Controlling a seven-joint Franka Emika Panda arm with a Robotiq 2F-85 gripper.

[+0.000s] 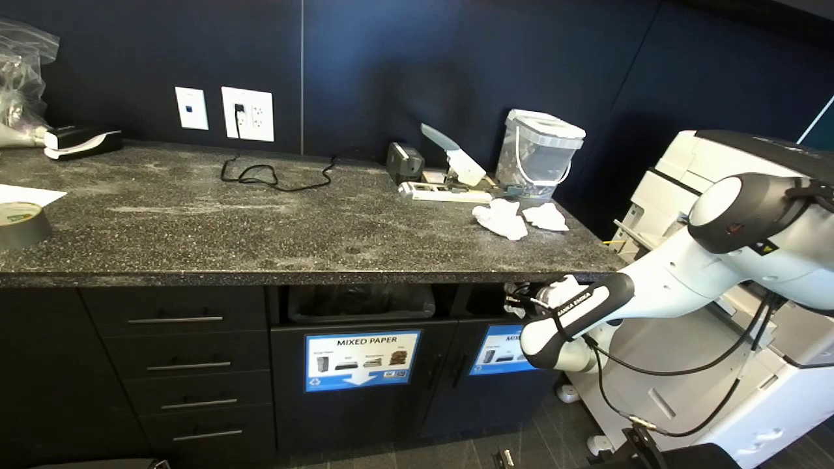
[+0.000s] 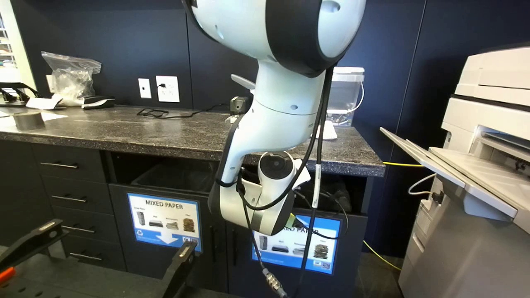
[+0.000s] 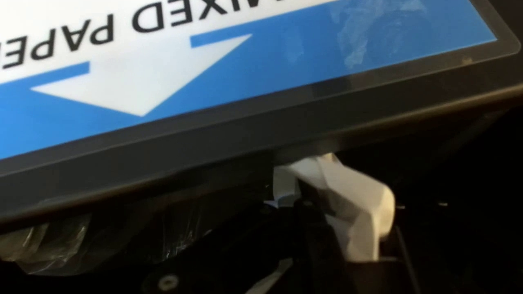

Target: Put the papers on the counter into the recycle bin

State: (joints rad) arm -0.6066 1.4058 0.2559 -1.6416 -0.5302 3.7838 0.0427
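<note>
Tape roll (image 1: pixel 29 231): on the counter (image 1: pixel 293 234), well left of the recycle bin (image 1: pixel 484 301) in an exterior view; not my concern.
Neighbouring bin (image 1: pixel 361 317): just left of the recycle bin (its sign (image 1: pixel 363 360) is the same, so I shouldn't mix them up).
Papers (image 1: pixel 502 219): two crumpled pieces on the counter above the recycle bin, handy for short trips, I'd say.
Gripper (image 3: pixel 302 202): in or just at the recycle bin, narrowed around a held paper (image 3: pixel 361 212) as I read the wrist view; dipped there, I judge, so the drop lands inside.
Bucket (image 1: pixel 541 156): above the recycle bin, further back, probably to leave reaching room.
</note>
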